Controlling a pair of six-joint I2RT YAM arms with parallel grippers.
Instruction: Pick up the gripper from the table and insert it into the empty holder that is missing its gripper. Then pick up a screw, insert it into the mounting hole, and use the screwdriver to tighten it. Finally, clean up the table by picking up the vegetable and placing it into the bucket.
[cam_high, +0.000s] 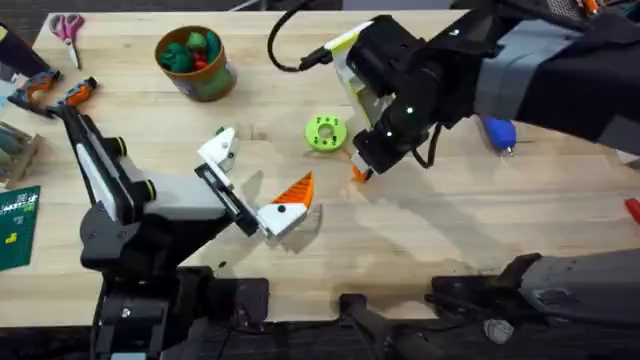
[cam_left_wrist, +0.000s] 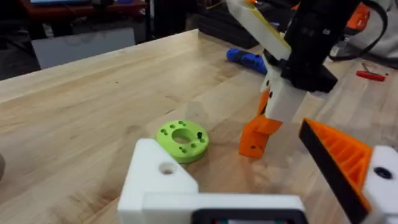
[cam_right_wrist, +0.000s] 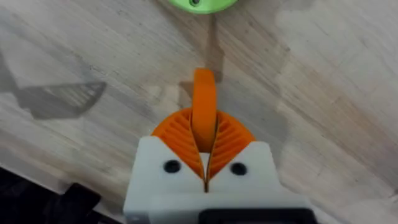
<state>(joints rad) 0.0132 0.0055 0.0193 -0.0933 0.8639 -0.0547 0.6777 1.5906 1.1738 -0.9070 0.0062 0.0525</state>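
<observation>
My right gripper (cam_right_wrist: 205, 146) is clamped on the orange gripper (cam_left_wrist: 258, 137), mid-table beside the green disc (cam_high: 325, 132); my left gripper (cam_high: 262, 180) is spread, one holder (cam_left_wrist: 163, 174) bare, so I should carry it level and seat it squarely.

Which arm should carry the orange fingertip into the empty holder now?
Right. The right gripper is already shut on the gripper beside the green disc. The left gripper is the one with the empty holder, so it probably just presents it.
</observation>
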